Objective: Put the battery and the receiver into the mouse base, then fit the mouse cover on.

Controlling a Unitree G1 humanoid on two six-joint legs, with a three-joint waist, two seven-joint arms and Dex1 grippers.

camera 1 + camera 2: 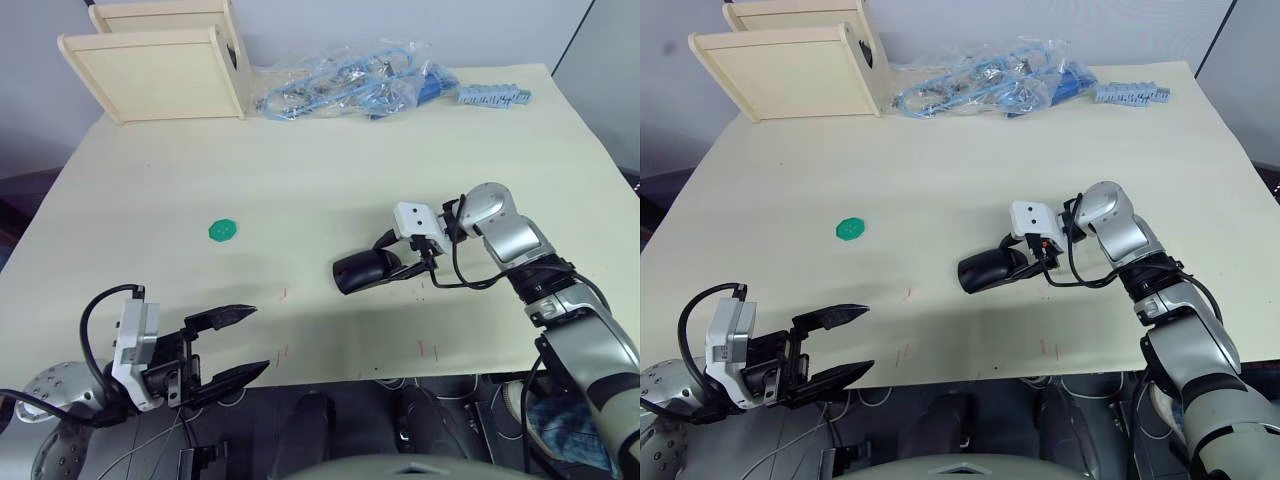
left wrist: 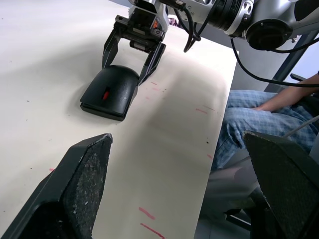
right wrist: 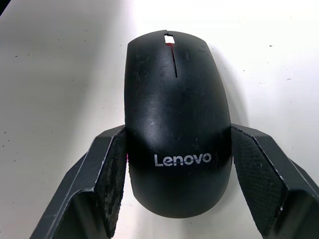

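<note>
- Your right gripper (image 1: 404,257) straddles the mouse's (image 1: 364,271) near-right end, fingers apart across its long axis
- Your left gripper (image 1: 233,345) hangs open, well away near-left

Silver arms, black cables, black jaws

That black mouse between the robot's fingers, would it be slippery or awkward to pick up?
Probably a little slippery: the mouse cover looks smooth and curves away at the sides, so the right gripper's fingers might slide upward. It looks rigid, so it should not flex. It sits flat on the table, so a push would likely make it slide, not roll.
</note>
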